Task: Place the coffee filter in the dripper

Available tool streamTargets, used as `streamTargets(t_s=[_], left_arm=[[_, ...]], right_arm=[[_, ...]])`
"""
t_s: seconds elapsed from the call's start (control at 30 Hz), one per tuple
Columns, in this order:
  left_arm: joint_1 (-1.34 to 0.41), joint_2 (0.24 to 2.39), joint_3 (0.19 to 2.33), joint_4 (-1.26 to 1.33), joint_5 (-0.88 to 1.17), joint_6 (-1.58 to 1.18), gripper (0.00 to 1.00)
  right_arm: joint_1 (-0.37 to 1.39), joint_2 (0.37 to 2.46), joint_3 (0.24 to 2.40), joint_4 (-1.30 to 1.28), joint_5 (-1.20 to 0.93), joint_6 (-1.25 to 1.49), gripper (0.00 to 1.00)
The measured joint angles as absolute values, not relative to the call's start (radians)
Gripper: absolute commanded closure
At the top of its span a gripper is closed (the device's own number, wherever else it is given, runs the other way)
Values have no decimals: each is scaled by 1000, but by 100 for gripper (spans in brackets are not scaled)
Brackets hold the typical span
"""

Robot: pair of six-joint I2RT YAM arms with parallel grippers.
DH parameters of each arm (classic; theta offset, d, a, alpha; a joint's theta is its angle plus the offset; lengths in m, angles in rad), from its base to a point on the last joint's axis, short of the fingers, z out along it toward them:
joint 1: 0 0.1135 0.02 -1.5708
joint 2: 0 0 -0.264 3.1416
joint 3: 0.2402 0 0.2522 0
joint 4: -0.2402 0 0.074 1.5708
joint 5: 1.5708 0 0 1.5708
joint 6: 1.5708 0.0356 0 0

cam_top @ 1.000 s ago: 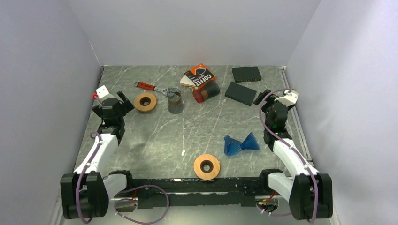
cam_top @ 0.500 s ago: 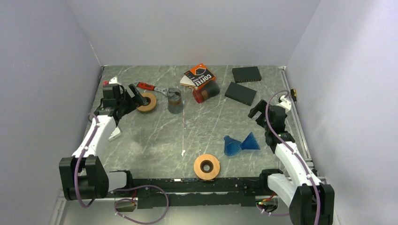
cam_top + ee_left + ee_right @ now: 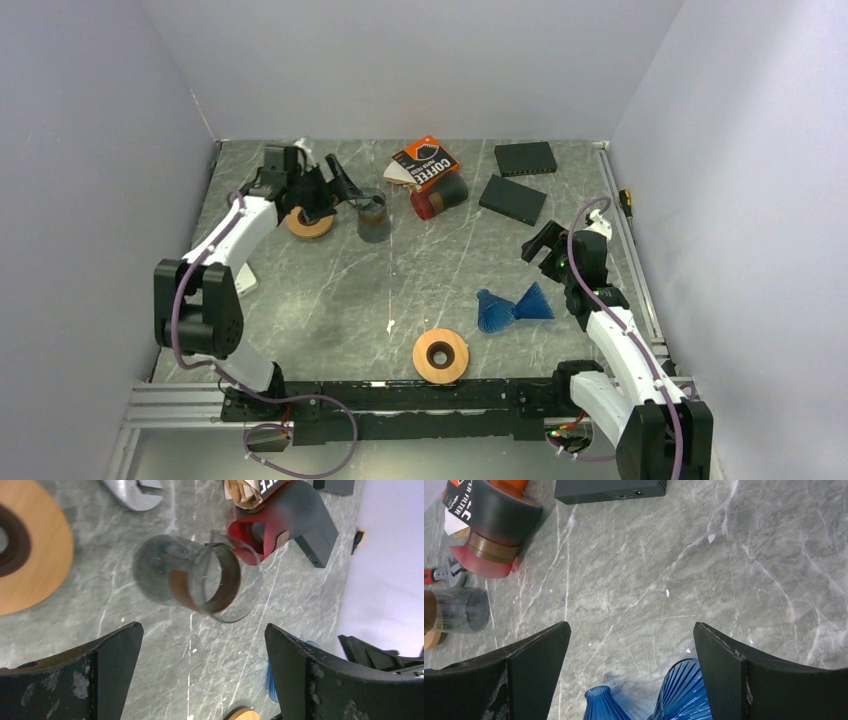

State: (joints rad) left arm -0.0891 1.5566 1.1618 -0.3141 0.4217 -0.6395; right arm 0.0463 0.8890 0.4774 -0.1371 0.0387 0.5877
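Observation:
The orange and black coffee filter box (image 3: 424,160) lies at the back centre, with paper filters (image 3: 243,490) sticking out of it. It leans on a red and black cup (image 3: 440,195) lying on its side. The blue ribbed glass dripper (image 3: 514,305) lies on its side at the front right and looks like two cones. My left gripper (image 3: 335,185) is open and empty, just left of a glass cup with a brown band (image 3: 200,580). My right gripper (image 3: 548,250) is open and empty, hovering behind the dripper (image 3: 684,692).
One wooden ring (image 3: 310,218) sits under my left arm and another (image 3: 440,355) at the front centre. A red-handled wrench (image 3: 352,194) lies by the glass cup. Two black boxes (image 3: 525,158) (image 3: 512,200) sit at the back right. A white scrap (image 3: 243,284) lies at the left.
My left arm has swung from the left edge to the back, up to the glass cup. My right gripper has moved in from the right edge toward the blue dripper.

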Motion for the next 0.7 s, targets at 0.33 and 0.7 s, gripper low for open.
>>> streamTargets(t_s=[0.33, 0.7], left_arm=[[-236, 1778, 1425, -507, 224, -552, 16], [-340, 1940, 1570, -694, 69, -482, 42]], right_arm=[[46, 889, 477, -162, -1, 559, 0], [46, 889, 506, -208, -12, 537, 0]])
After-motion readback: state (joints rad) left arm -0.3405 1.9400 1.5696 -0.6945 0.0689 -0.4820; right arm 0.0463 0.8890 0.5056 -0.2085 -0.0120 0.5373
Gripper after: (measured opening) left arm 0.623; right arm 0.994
